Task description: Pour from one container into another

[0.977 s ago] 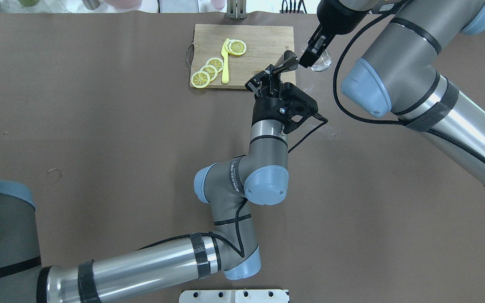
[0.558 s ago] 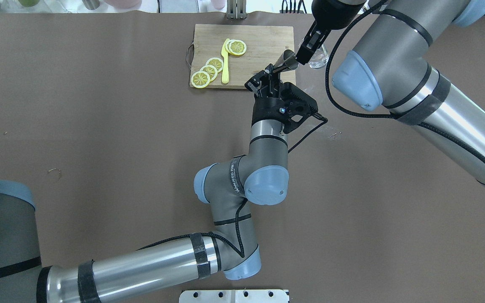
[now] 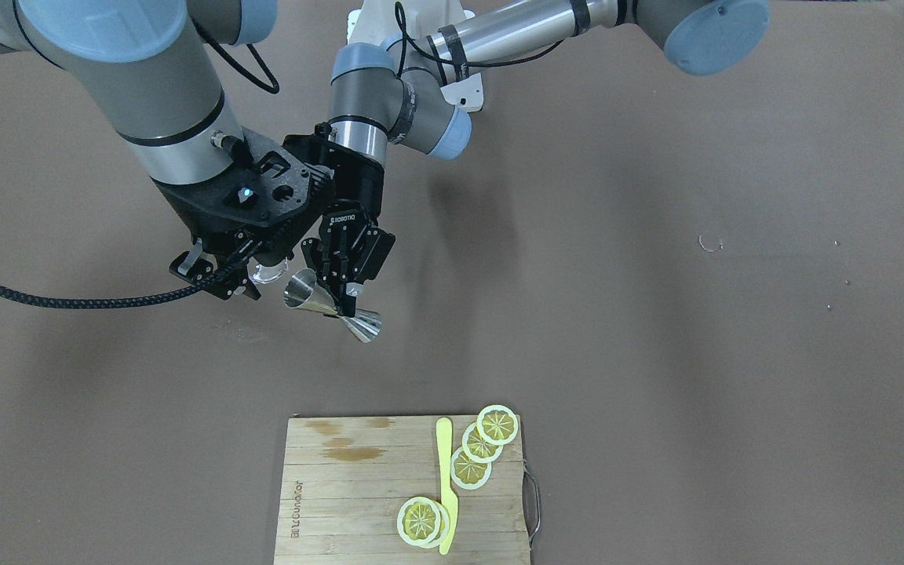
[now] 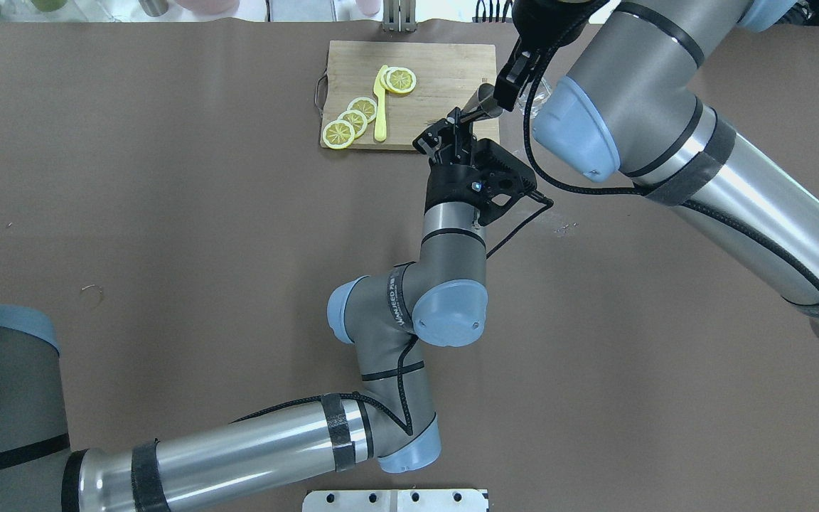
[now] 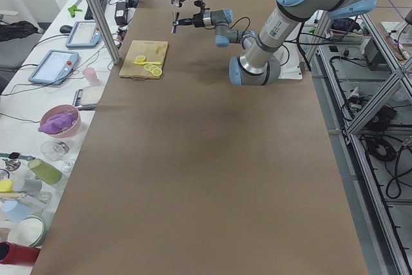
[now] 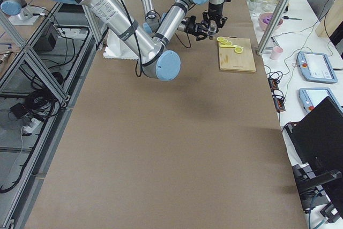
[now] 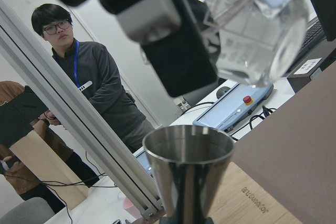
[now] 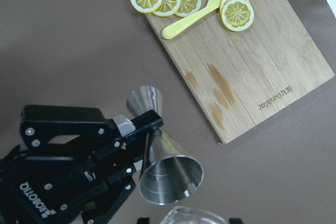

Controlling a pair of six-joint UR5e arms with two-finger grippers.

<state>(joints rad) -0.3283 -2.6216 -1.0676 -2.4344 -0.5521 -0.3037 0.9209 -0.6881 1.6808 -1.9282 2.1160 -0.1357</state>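
My left gripper (image 3: 341, 301) is shut on the narrow waist of the steel jigger (image 3: 303, 292), holding it tilted in the air above the brown table near the board's corner. My right gripper (image 3: 240, 276) is shut on the clear glass tumbler (image 3: 267, 272), right beside the jigger. In the left wrist view the tumbler (image 7: 257, 35) hangs tipped just above and beyond the jigger's open cone (image 7: 189, 156). The right wrist view looks down into the jigger's (image 8: 168, 179) shiny mouth, with the glass rim (image 8: 194, 216) at the bottom edge. I cannot tell whether either holds liquid.
A wooden cutting board (image 4: 445, 71) with several lemon slices (image 4: 352, 117) and a yellow knife (image 4: 380, 107) lies just beside the grippers. An aluminium post and people stand beyond the table's far edge in the left wrist view. Cups and bowls (image 5: 58, 122) sit on a side bench.
My right arm has shifted slightly left in the overhead view, with the tumbler staying close beside the jigger. The left arm and jigger have stayed still.
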